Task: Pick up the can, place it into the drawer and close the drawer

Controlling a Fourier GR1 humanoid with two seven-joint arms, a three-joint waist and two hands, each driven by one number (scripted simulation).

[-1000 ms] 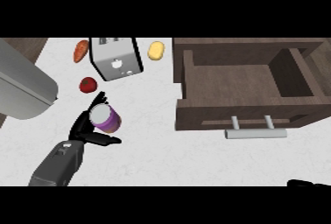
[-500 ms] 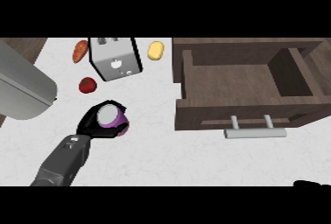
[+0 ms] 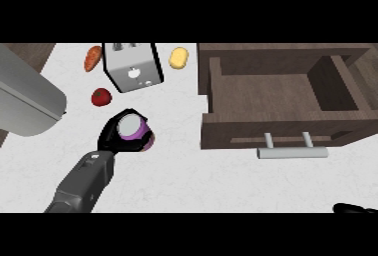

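- The right hand point(image 3: 353, 208) barely shows at the near right edge; its pose cannot be told.
- The left hand point(image 3: 111, 136) has its fingers curled round the can point(image 3: 133, 131), left of the open drawer point(image 3: 280, 134).
- A toaster point(image 3: 133, 67) stands farther back.

Grey faceted left forearm point(image 3: 85, 182), black left hand point(image 3: 111, 136); black right hand point(image 3: 354, 208)

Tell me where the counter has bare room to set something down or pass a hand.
Widest bare counter: the near strip below the drawer handle, between the left forearm and the right hand. A narrower lane runs between the can in the left hand and the drawer front. The drawer holds nothing. Crowded: round the toaster.
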